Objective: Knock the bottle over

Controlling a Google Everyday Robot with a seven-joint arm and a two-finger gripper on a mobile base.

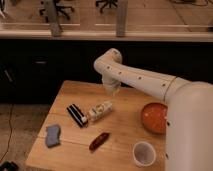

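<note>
The bottle (pixel 100 111) is small, slim and clear with a pale label. It lies on its side on the wooden table (pixel 125 135), right beside the black bar (pixel 77 115). My gripper (pixel 113 90) hangs from the white arm just above and slightly right of the bottle's far end, apart from it.
An orange-red bowl (pixel 154 117) sits at the table's right side, partly behind my arm. A translucent white cup (pixel 144 153) stands at the front right. A dark red oblong item (pixel 99 141) lies front of centre. A blue-grey sponge (pixel 53 135) lies at the front left.
</note>
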